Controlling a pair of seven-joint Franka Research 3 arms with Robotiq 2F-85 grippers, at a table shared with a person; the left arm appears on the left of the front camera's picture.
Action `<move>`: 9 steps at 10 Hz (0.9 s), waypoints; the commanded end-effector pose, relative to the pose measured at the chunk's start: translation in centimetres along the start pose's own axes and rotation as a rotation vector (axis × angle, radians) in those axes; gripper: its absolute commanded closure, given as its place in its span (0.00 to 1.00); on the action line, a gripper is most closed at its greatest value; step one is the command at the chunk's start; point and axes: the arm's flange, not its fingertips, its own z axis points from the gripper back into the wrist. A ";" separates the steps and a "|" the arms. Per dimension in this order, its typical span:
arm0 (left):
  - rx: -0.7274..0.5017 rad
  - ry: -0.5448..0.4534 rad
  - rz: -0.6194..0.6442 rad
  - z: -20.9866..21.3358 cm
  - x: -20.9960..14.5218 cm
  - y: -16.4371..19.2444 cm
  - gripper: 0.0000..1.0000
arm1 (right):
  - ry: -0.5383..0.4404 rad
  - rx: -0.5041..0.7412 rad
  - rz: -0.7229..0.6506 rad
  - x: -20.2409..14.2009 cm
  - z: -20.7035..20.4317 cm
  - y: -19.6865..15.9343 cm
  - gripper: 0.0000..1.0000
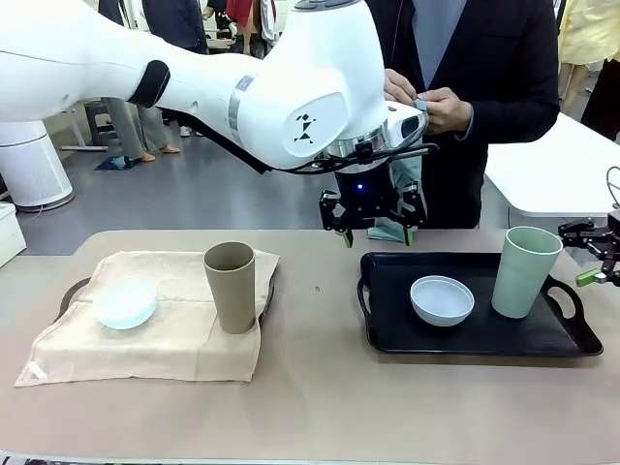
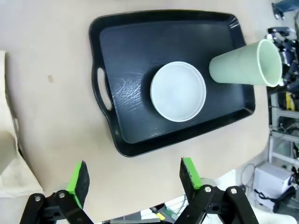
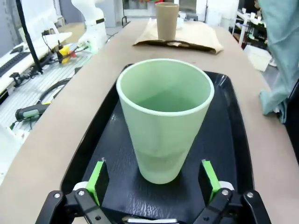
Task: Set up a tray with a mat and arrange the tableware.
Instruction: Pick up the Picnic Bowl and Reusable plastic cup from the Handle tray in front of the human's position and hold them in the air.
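Because the tall pale green plastic cup (image 3: 163,121) stands right in front of our right gripper (image 3: 153,164), just ahead of the green pads and in line with the gap between them, we think this arm is the one to grab it. The cup stands straight up at the right end of the flat black tray (image 3: 232,135), near a small round white bowl (image 1: 442,298). Our right arm comes in low and level from the side, jaws wide apart and empty. Our left gripper (image 1: 378,232) hangs farther off, high up by the tray's near left corner, pointing down, jaws apart and empty too.
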 end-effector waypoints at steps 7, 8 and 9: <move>-0.035 -0.025 0.026 -7.0 1.3 -1.8 0.00 | -0.014 0.056 0.052 -0.4 -4.0 -0.1 0.00; -0.044 -0.046 0.020 -7.7 1.6 -1.6 0.00 | -0.017 0.048 0.056 -0.6 -4.6 -0.2 0.00; -0.052 -0.069 0.017 -8.4 1.6 -1.3 0.00 | -0.020 0.049 0.051 -0.8 -5.0 -0.1 0.00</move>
